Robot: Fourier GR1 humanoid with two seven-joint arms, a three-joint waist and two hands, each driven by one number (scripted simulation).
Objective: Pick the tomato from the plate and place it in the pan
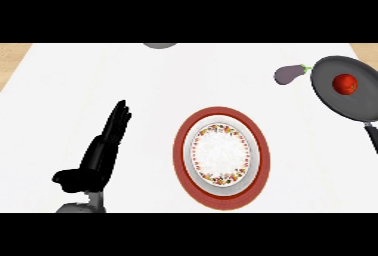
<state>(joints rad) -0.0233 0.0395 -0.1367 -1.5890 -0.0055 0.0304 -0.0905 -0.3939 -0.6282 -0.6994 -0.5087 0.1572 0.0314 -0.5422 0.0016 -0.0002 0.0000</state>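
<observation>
Reds and greys on a white counter (74, 75)
The plate (182, 145) has a broad brick-red rim, a white ring inside it, then a speckled band of red, orange and dark flecks around a plain white middle. The tomato (345, 83) is bright red against the dark grey pan (354, 107). The eggplant (289, 74) is dull purple with a green stem. The left robot hand (100, 155) is black, its forearm (77, 207) grey. Tan wood (11, 55) shows at the counter's far corners.
</observation>
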